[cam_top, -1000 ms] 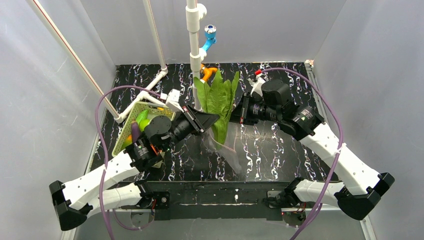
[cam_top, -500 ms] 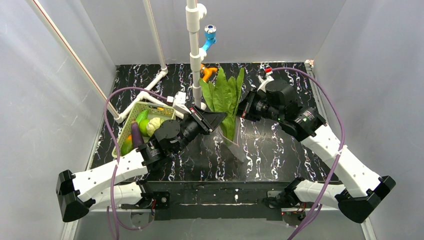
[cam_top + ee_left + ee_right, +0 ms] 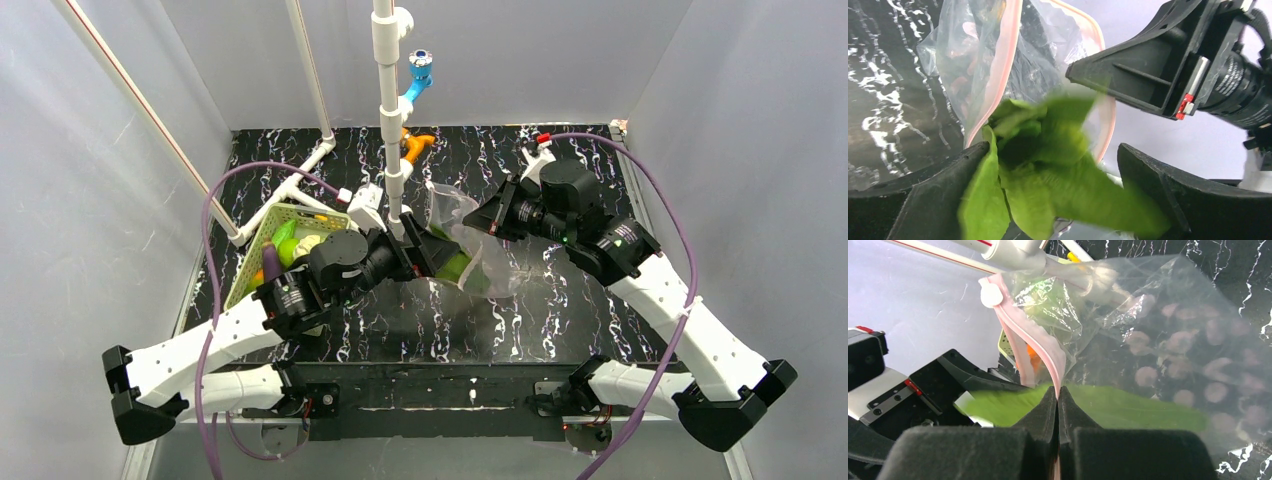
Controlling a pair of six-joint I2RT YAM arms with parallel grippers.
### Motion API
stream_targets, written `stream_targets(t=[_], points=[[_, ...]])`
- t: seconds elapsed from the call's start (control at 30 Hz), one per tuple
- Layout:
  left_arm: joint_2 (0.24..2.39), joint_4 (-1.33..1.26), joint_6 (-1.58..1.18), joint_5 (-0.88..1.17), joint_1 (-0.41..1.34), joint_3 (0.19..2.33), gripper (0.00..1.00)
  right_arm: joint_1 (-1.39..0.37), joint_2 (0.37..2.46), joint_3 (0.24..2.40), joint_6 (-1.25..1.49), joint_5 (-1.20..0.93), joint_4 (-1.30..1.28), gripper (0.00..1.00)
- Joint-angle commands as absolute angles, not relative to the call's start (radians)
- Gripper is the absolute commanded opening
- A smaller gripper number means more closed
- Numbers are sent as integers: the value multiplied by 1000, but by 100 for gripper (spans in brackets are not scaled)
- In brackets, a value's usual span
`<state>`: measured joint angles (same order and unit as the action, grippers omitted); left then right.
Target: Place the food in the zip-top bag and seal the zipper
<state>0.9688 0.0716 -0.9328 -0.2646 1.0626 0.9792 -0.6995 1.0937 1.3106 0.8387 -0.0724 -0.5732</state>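
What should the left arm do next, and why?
Probably draw the left gripper back from the mouth of the zip-top bag: its jaws stand open, the leafy green lies partly inside, and the right gripper pinches the zipper, holding the mouth open.

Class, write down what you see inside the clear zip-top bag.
A green leafy vegetable shows through the zip-top bag, partly past its pink zipper. The right gripper, shut on that zipper, hides part of the leaf; anything beneath the leaves cannot be seen.
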Motion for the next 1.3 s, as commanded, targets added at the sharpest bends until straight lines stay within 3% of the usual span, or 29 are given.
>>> stream_targets(t=[0.0,0.17,0.43,0.67,0.8,0.97,1.03,1.13,1.17,1.23,1.27], points=[[960,305,-829,-252,1065,1103,98,-689,1070,1324,812,-116,-527,1],[934,474,-780,-255,1065,1211,98,-683,1083,1346,786,-156,-545,1],[802,527,-776,-355,1065,1169,91,-681,1099,1374,722,-216,-603,1],[946,504,-772,-263,1065,1230,96,-681,1091,1388,697,-222,-643,1],[1050,481,-786,-200,1066,1274,83,-681,1099,1410,673,-224,-681,1],[1110,436,-799,-154,1071,1286,77,-682,1105,1457,619,-196,-761,1],[1138,417,-798,-130,1076,1290,64,-683,1103,1482,600,-179,-797,1],[1159,370,-802,-81,1083,1291,21,-683,1105,1530,548,-151,-862,1],[1159,335,-809,-60,1084,1283,11,-684,1109,1557,524,-133,-892,1],[1163,251,-841,-16,1087,1269,0,-684,1122,1625,464,-74,-968,1],[1167,224,-866,-3,1087,1268,0,-684,1129,1676,427,-34,-1020,1]])
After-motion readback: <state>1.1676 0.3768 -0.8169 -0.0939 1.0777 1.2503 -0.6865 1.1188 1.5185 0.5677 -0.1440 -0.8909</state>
